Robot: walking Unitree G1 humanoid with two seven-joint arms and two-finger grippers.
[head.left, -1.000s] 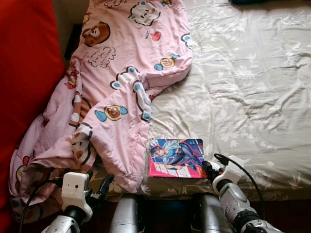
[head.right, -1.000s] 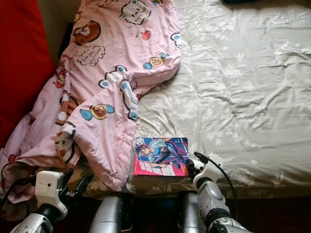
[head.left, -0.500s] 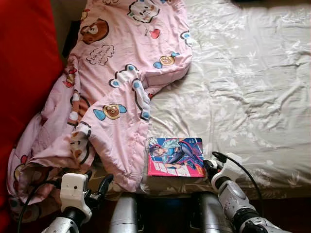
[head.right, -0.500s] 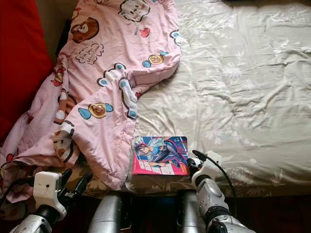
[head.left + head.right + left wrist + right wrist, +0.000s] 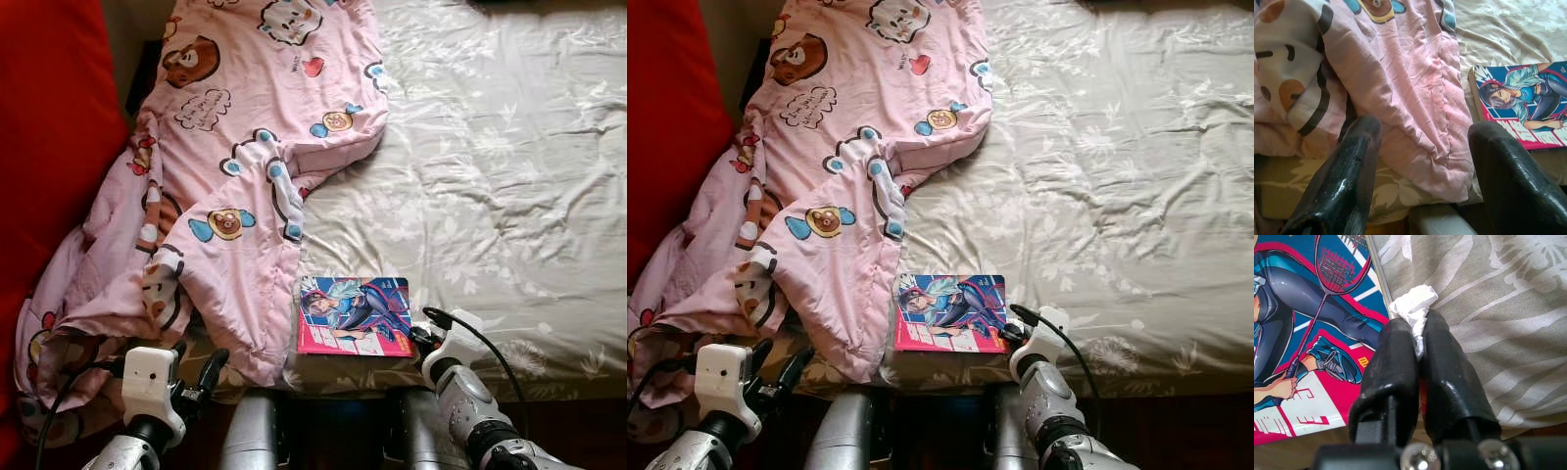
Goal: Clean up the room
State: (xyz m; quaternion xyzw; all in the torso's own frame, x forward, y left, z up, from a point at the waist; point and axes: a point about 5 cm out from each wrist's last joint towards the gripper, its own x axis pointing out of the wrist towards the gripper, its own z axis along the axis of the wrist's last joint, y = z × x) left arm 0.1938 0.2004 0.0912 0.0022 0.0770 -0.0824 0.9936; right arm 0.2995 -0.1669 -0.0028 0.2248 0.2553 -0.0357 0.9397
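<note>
A colourful comic book [image 5: 355,315] lies flat on the grey floral bedsheet [image 5: 490,176] near the bed's front edge. My right gripper [image 5: 1418,328] is shut on a small crumpled white scrap of paper [image 5: 1413,306], held right at the book's [image 5: 1308,333] near right corner. From the head views, this gripper [image 5: 419,336] sits low against the mattress edge. My left gripper [image 5: 1422,142] is open with nothing between its fingers, below the hanging edge of the pink cartoon blanket [image 5: 235,176]. It stays low at the bed's front left [image 5: 196,367].
The pink blanket [image 5: 1415,98] is bunched over the bed's left half and droops over the front edge. A large red cushion or cover [image 5: 49,127] stands along the left. The right half of the sheet is bare and wrinkled.
My right arm has crept slightly left, toward the book's corner. The left arm has stayed put, and the view has shifted only a little.
</note>
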